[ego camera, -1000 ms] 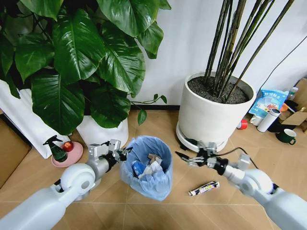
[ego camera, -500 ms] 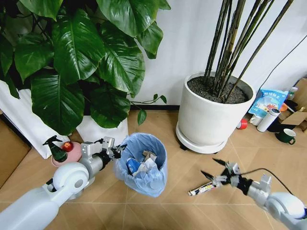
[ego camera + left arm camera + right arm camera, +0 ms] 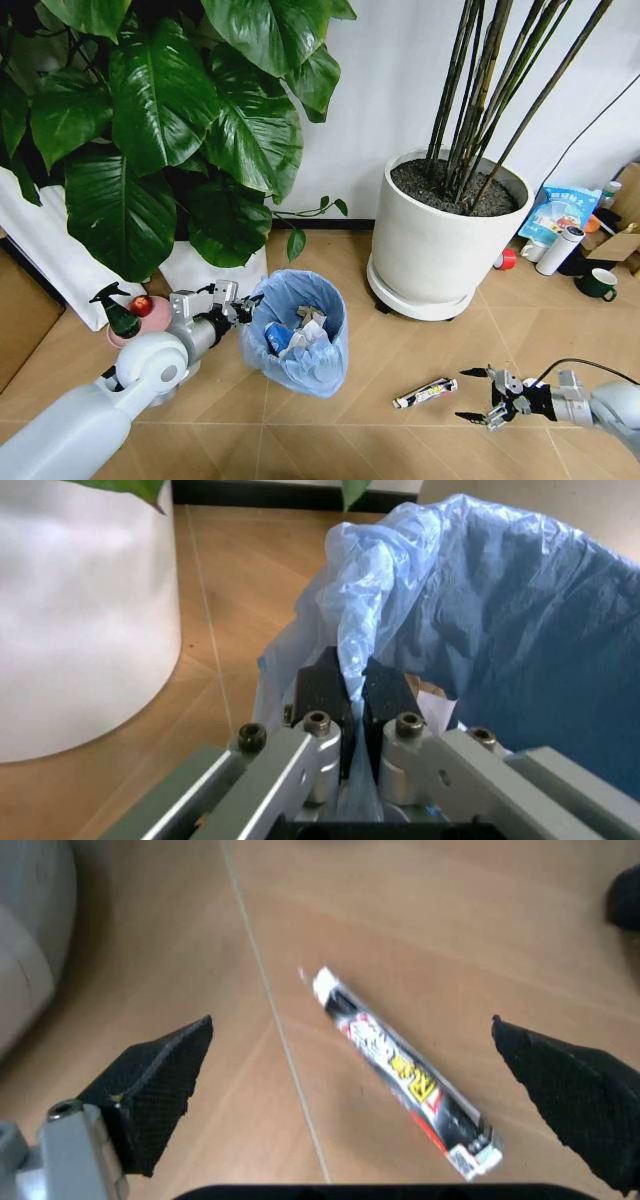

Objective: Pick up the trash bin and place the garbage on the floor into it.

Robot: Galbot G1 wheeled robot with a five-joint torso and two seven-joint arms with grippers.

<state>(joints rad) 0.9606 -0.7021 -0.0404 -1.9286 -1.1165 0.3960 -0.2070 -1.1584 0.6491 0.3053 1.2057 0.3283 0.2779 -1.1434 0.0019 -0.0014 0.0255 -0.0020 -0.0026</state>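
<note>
The trash bin (image 3: 296, 333), lined with a crinkly light-blue bag, is held near the floor with crumpled garbage inside. My left gripper (image 3: 240, 308) is shut on its rim; in the left wrist view the black pads (image 3: 323, 688) pinch the blue bag (image 3: 520, 630). A black-and-white tube (image 3: 424, 392) lies on the chevron floor (image 3: 380, 440) to the right of the bin. My right gripper (image 3: 478, 394) hangs open just right of the tube, low over the floor. In the right wrist view the tube (image 3: 400, 1069) lies between the spread fingertips (image 3: 160, 1080).
A big white plant pot (image 3: 440, 235) stands behind the tube. A leafy plant in a white pot (image 3: 210, 270) stands behind the bin. A green spray bottle on a pink dish (image 3: 125, 315) sits left. Cups, bottles and a packet (image 3: 565, 225) cluster at the right wall.
My right gripper has dropped from beside the big pot down toward the floor, now right of the tube. The bin has shifted slightly left in my left gripper.
</note>
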